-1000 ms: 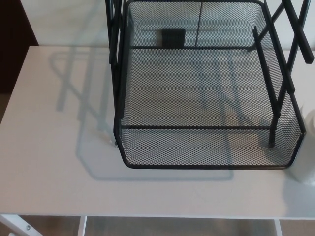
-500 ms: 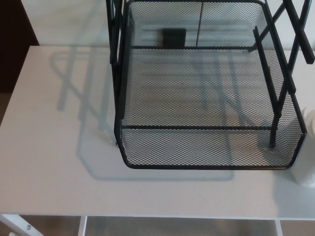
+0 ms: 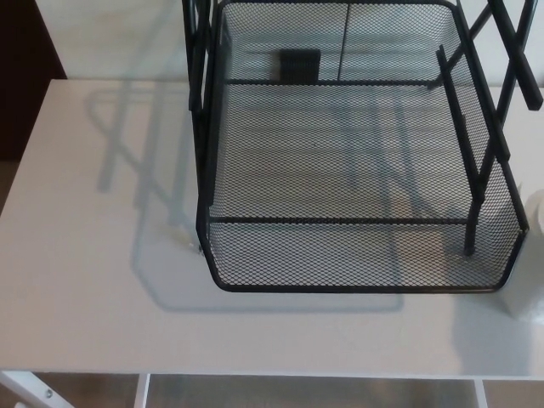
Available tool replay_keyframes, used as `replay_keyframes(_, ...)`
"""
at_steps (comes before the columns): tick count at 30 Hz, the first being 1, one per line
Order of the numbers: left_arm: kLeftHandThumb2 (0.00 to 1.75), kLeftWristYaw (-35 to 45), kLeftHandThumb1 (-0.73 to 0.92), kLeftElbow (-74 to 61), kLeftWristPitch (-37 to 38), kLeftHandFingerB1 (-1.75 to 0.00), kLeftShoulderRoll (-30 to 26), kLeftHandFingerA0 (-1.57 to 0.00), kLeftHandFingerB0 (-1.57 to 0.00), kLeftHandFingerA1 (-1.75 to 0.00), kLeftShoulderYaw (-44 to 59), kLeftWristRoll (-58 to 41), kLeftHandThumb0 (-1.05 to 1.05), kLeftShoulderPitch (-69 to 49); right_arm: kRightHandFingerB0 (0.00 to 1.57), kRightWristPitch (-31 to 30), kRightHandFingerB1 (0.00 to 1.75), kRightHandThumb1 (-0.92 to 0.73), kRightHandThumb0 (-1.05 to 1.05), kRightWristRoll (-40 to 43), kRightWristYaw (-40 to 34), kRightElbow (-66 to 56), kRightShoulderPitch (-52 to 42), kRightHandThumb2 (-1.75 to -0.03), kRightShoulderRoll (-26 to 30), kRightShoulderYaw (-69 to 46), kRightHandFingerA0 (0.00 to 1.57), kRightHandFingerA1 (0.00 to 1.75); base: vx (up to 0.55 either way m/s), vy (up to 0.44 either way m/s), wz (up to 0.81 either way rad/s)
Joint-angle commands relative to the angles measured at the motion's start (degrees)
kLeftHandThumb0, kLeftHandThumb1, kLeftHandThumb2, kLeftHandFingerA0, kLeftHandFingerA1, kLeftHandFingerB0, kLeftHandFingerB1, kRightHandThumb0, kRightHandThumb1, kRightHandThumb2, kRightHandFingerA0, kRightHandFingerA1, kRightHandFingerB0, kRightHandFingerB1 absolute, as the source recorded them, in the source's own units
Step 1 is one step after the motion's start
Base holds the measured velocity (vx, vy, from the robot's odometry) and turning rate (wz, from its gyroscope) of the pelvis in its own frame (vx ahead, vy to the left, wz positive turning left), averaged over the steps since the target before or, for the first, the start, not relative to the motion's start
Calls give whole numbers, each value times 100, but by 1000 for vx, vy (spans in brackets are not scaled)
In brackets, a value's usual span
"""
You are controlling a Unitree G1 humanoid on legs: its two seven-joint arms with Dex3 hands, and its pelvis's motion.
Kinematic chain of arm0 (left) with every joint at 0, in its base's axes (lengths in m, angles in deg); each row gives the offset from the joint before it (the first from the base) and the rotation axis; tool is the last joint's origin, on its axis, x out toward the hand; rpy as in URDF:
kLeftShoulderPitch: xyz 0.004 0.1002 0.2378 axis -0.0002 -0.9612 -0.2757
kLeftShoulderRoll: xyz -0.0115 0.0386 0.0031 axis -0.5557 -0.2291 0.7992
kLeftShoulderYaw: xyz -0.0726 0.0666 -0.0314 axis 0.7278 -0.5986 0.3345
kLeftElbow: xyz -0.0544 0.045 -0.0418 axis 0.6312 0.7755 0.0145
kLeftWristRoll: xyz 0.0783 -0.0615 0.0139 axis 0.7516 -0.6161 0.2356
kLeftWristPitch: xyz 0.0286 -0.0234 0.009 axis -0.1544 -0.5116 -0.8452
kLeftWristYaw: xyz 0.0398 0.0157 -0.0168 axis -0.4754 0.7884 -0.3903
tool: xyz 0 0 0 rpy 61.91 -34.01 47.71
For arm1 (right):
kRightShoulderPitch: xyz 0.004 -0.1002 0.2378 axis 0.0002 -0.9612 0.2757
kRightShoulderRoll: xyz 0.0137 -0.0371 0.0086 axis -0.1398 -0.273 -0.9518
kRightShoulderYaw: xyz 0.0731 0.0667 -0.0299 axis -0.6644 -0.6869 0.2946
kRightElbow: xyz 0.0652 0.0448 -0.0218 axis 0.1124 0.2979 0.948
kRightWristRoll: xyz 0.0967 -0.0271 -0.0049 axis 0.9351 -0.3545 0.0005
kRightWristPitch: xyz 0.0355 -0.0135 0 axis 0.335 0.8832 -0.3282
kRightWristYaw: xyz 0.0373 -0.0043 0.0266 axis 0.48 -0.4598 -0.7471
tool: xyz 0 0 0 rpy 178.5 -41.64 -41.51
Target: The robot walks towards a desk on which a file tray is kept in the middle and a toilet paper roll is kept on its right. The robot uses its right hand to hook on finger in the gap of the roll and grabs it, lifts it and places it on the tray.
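On white desk (image 3: pixel 85 280), empty black mesh file tray (image 3: pixel 357 280); toilet paper roll (image 3: pixel 535 204) at right edge; no robot hand visible

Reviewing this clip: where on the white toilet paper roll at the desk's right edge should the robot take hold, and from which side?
Only a sliver of the white toilet paper roll shows, cut off by the frame's right edge beside the black mesh file tray. It seems to stand upright, so its core gap would likely face up: probably hook a finger in from above, approaching from the right, clear of the tray's wall. Neither hand is in view.
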Motion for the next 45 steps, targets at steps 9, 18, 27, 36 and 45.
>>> replay_keyframes(9, 107, -4, 70, -48, 340, -50, -91, -44, -22, -71, -105, 85, -71, -94, 5, -48, 20, -56, -42, -107, 214, -88, -269, -59, 61, -55, 17, 41, 0, 0, 0)
replay_keyframes(18, 67, -86, 91, -105, 339, -36, -169, -41, -33, -63, -268, 214, -74, -19, 6, -112, 20, -52, -46, -19, 165, -234, -335, -67, -135, -63, 16, 44, 0, 0, 0)
replay_keyframes(27, 67, -40, 91, -148, 281, -37, -194, -39, -32, -57, -245, 157, -74, 43, 2, -92, 24, -59, -41, -200, 177, 35, -361, -57, -121, 259, 14, 35, 0, 0, 0)
replay_keyframes(36, 67, -86, 90, -56, 239, -37, -170, -44, -33, -61, -215, 144, -73, 148, 6, -206, 27, -49, -49, -825, -75, 79, 58, -75, -243, 1183, 30, 51, 0, 0, 0)
replay_keyframes(45, 67, -97, 91, -63, 316, -38, -173, -40, -35, -54, -246, 181, -72, 134, 42, -12, 35, -58, -42, -3601, -2780, 436, 222, -57, -785, 2269, 83, 122, 0, 0, 0)
